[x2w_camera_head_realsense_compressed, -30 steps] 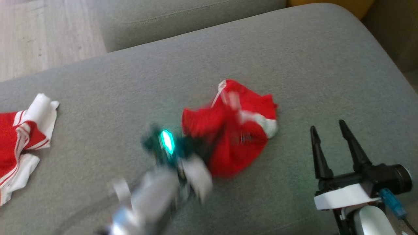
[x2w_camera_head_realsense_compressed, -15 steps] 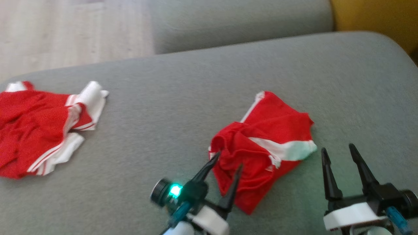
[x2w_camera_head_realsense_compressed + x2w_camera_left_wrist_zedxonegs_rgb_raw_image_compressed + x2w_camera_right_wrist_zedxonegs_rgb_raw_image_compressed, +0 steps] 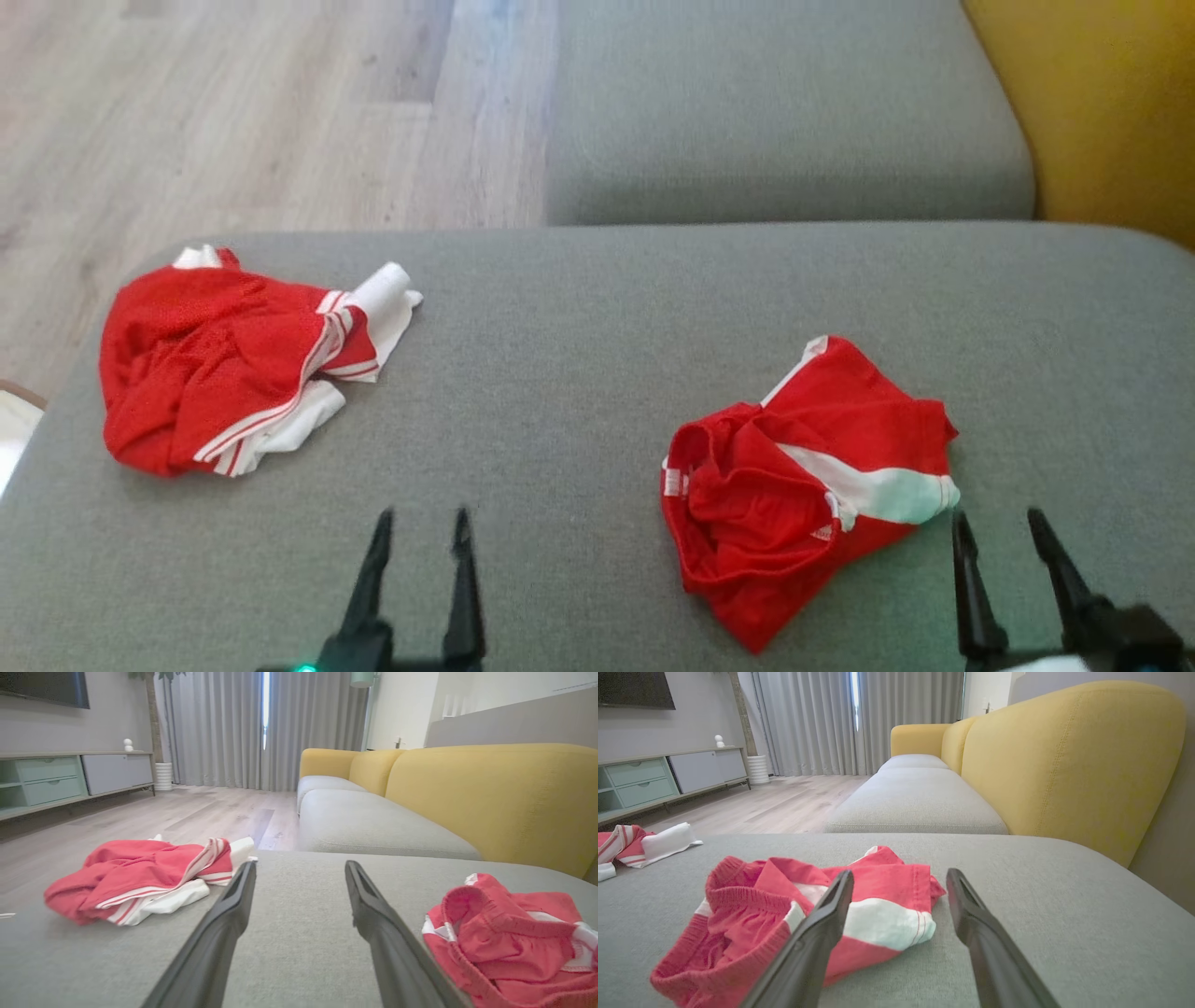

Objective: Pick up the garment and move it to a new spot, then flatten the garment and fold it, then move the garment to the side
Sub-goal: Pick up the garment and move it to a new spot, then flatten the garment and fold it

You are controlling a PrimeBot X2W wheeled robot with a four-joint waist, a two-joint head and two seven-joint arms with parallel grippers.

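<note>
The left pincer (image 3: 422, 518) is spread wide with nothing between its fingers, its tips over the bare grey cushion (image 3: 560, 373). The right pincer (image 3: 997, 518) is also spread wide and empty.

The red garment (image 3: 803, 476) lies crumpled on the cushion, off to the right of the left pincer and apart from it. It sits just ahead and to the left of the right pincer. Its elastic waistband is bunched on the side toward the left pincer. Its white band ends in a corner very near the right pincer's left fingertip, and whether the two touch cannot be told. In the right wrist view that finger crosses in front of the white band.

Farther out, ahead and well to the left of the left pincer, a second garment (image 3: 224, 373) in red with white stripes is heaped near the cushion's far left corner.

Beyond both pincers a farther cushion (image 3: 784, 112) carries the seat on. A yellow backrest (image 3: 1111, 112) rises to the right of the right pincer. The wooden floor (image 3: 233, 112) spreads out ahead on the left, running to a low cabinet (image 3: 70, 774) and grey curtains (image 3: 219, 728) at the far wall.
</note>
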